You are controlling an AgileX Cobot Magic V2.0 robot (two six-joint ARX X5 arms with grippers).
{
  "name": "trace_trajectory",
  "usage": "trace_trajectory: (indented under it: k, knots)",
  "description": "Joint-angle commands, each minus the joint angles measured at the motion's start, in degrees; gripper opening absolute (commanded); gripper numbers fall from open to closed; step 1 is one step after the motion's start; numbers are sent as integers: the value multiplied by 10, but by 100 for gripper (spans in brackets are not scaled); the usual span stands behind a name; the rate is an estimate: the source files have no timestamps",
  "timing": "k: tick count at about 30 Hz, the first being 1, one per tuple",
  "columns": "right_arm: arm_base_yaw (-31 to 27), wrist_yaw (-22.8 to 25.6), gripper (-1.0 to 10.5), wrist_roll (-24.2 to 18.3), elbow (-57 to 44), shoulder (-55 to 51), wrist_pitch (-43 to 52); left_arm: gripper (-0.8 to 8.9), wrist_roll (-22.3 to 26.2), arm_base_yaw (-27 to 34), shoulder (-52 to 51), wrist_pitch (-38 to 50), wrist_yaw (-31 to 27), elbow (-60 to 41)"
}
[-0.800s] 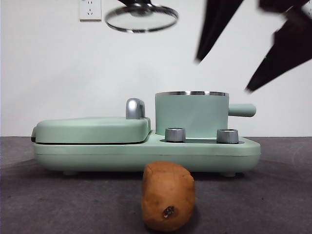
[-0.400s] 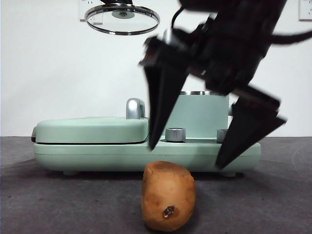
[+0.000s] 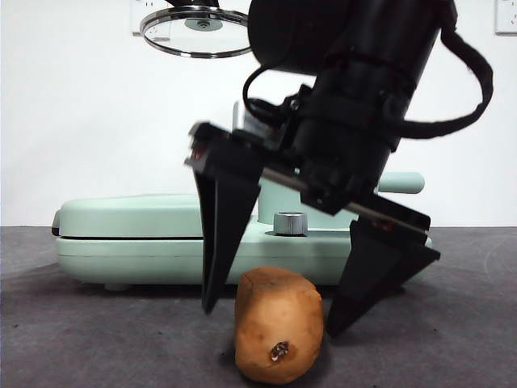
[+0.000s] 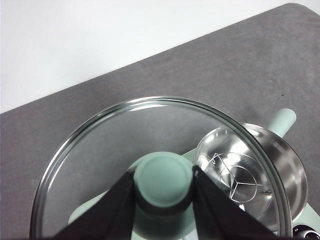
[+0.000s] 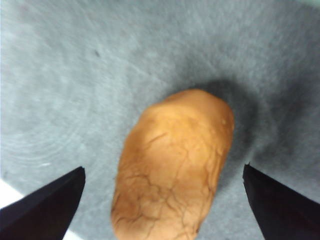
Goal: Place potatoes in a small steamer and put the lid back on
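The orange-brown potato [image 3: 278, 325] lies on the grey table at the front, dark spot facing the camera; it also shows in the right wrist view [image 5: 172, 165]. My right gripper [image 3: 271, 322] is open, low over the potato, one jaw on each side, apart from it. My left gripper [image 4: 162, 200] is shut on the mint-green knob of the glass lid [image 4: 115, 150] and holds it high at the back left in the front view [image 3: 196, 31]. The small steamer [image 4: 260, 180] stands open below the lid, with a steel rack inside; the right arm hides most of it in the front view.
The flat mint-green griddle cover [image 3: 129, 217] with its base sits behind the potato on the left. A steel control dial [image 3: 290, 223] shows between the jaws. The steamer's stubby handle [image 3: 401, 183] sticks out to the right. A white wall stands behind.
My right gripper has come down from the upper right to straddle the potato with its jaws open. The lid has moved slightly left, then stayed. The potato has not moved.
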Motion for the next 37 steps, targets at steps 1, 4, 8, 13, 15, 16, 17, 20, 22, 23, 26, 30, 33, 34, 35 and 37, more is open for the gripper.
trace_trajectory:
  k: [1,4,8,13,15,16,17,20,22,23,26,30,33,34,35,37]
  knots:
    - [10,9,500,11,10,21,3,17,1,-3,1,12,1,17]
    - [12,8,439,11,10,28,2,17,1,-3,1,10,1,17]
    - [15,7,270,10,10,30,2,17,1,-3,1,10,0,17]
    - [17,5,151,10,11,29,2,17,1,-3,1,6,1,17]
    - [17,-4,151,10,19,28,-11,17,2,-3,1,4,1,17]
    - [15,-9,151,9,26,26,-21,17,2,-3,1,4,1,17]
    - [14,-12,151,7,38,25,-36,17,2,-3,1,4,1,17]
    - [9,-14,151,-16,89,24,-95,17,2,-1,1,4,1,17]
    - [4,-13,151,-43,136,24,-141,17,2,-1,1,4,1,17]
    - [0,-13,151,-58,163,24,-165,17,2,-1,1,4,1,17]
    - [-23,-5,152,-95,242,24,-222,17,2,0,1,4,0,17]
    - [-73,-3,152,-132,331,24,-278,17,2,3,1,5,1,17]
    - [-122,-3,152,-162,395,33,-301,17,2,5,1,8,0,17]
    - [-137,-2,151,-169,414,39,-306,17,2,5,1,8,0,17]
    - [-150,-3,152,-175,433,46,-313,17,2,5,1,7,1,17]
    - [-179,-3,152,-187,478,67,-323,17,2,5,1,7,1,17]
